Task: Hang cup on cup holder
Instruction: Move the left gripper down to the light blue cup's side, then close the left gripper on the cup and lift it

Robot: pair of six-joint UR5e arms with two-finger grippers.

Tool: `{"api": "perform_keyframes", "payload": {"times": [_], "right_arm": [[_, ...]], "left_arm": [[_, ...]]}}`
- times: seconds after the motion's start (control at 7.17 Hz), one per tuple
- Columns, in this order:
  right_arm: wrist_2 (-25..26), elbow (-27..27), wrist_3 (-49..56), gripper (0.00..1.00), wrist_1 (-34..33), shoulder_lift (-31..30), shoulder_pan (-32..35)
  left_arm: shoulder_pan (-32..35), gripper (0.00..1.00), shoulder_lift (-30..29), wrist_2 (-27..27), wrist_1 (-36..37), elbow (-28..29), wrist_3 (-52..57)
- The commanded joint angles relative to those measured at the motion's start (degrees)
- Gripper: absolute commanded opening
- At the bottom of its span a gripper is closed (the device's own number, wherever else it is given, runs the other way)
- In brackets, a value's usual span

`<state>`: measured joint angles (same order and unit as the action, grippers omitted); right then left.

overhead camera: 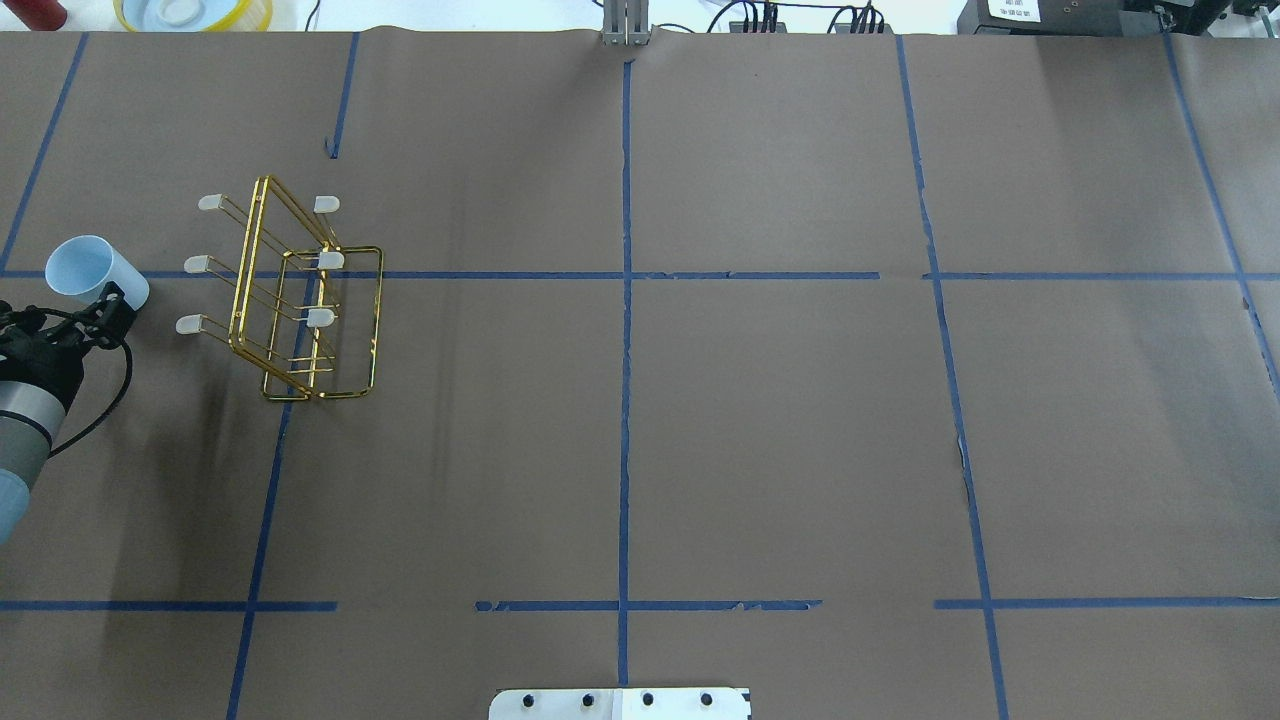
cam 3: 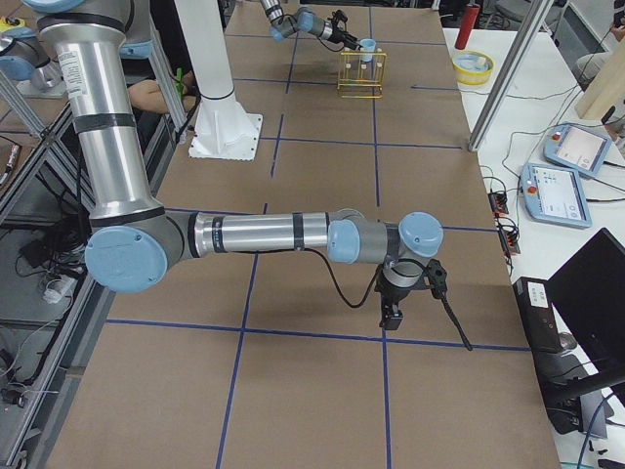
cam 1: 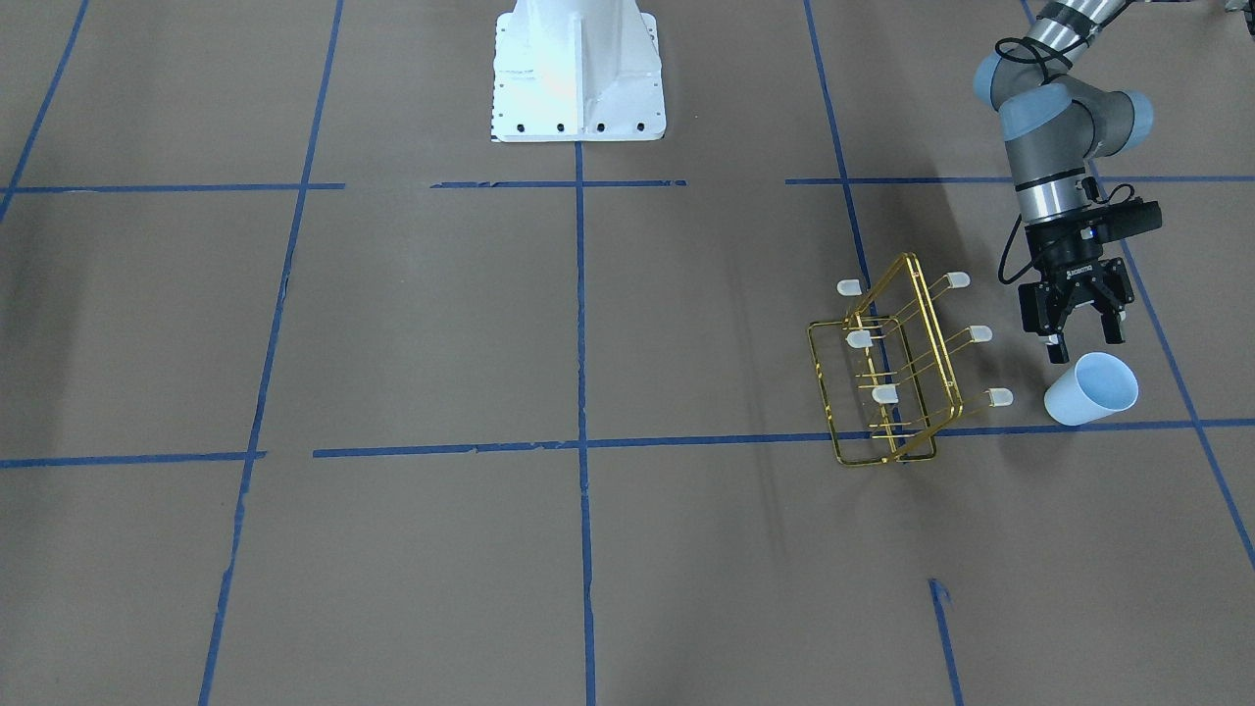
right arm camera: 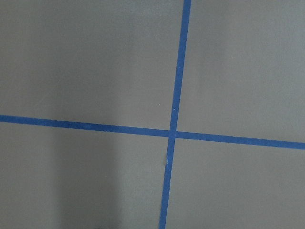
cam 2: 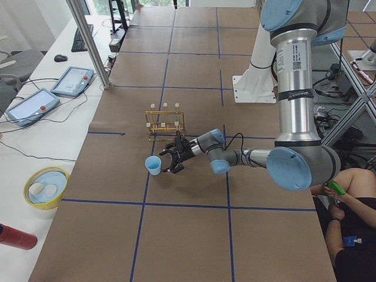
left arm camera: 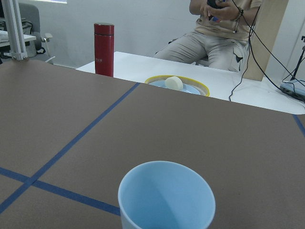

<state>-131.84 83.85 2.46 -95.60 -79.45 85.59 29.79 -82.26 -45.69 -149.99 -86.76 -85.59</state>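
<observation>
Arm: left arm (cam 1: 1054, 147) reaches down toward table (cam 1: 392, 324)
Claw: left gripper (cam 1: 1081, 336) spread wide, empty, just beside cup (cam 1: 1091, 389)
Cup: upright on table, near cup holder (cam 1: 897, 368), apart
Other claw: right gripper (cam 3: 393, 315), opening cannot be told

Both arms are built alike, with silver tubes, grey joint housings and pale blue round end caps, as seen on the left arm (cam 1: 1054, 127) and the right arm (cam 3: 254, 234). A white sticker (cam 2: 292, 59) with dark print sits on one silver tube of the left arm. The left gripper (cam 1: 1079, 331) is black with small white lettering, and a black cable (cam 1: 1008, 253) loops beside its wrist. The white base (cam 1: 578, 74) carries a row of black screws (cam 1: 561, 127).
</observation>
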Motion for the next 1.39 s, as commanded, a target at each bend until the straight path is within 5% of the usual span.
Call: {"api": "perform_keyframes", "payload": {"times": [0.0, 1.25], "right_arm": [[0.0, 0.0, 0.0, 1.0, 0.06, 0.0, 0.02], [0.0, 0.0, 0.0, 1.0, 0.06, 0.0, 0.02]], "left_arm": [[-0.26, 1.0, -2.54, 0.69, 0.14, 2.99, 0.07], [-1.33, 1.0, -3.44, 0.78, 0.4, 6.61, 0.07]]}}
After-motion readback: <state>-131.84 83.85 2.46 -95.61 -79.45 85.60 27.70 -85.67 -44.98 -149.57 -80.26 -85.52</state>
